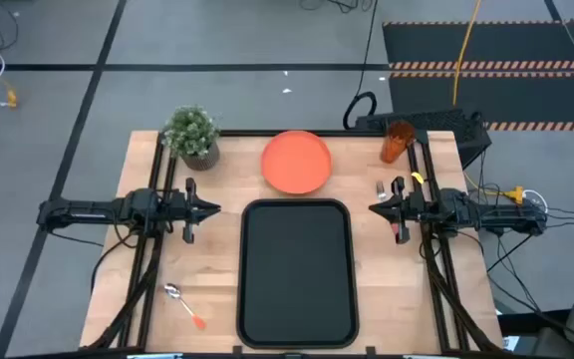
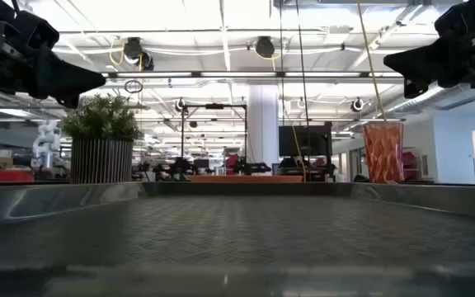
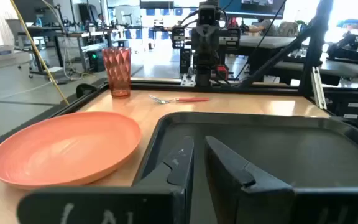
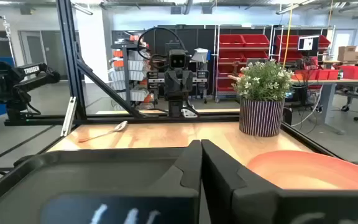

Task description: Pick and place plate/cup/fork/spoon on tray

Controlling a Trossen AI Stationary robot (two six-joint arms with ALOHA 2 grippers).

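Nothing picked yet, so this looks like the start: both arms parked over the table, tray (image 1: 297, 269) bare.

Where stuff is:
- Tray: mid-table, running to the near edge.
- Plate (image 1: 296, 162): far edge, centre, just beyond the tray's far rim, not on it.
- Cup (image 1: 398, 141): far right corner, upright, well apart from the plate.
- Fork (image 3: 180, 99): near the right edge, under/just beside the right gripper; mostly hidden from above, clear in the left wrist view, lying flat.
- Spoon (image 1: 183, 305): near left corner, flat on the wood, bowl toward the far side, handle toward the near edge.
- Plant (image 1: 192, 134): far left corner, not part of the job.

Grippers:
- Left gripper (image 1: 210, 209): left of the tray, above the table, pointing at the tray. Fingers (image 3: 179, 163) a narrow gap apart, pinching nothing.
- Right gripper (image 1: 377, 207): right of the tray, facing the left one. Fingers pressed together, empty.

Next, my guess: plate first, since it's biggest and closest to the tray. Either arm would need to spread its fingers, reach to the far edge, come down on the rim and pinch it edge-on, as it lies flat w/ little to grab. Then lift and set it inside the tray, leaving room for cup, fork and spoon. Fork's the easy alt for the right arm: it's straight below.
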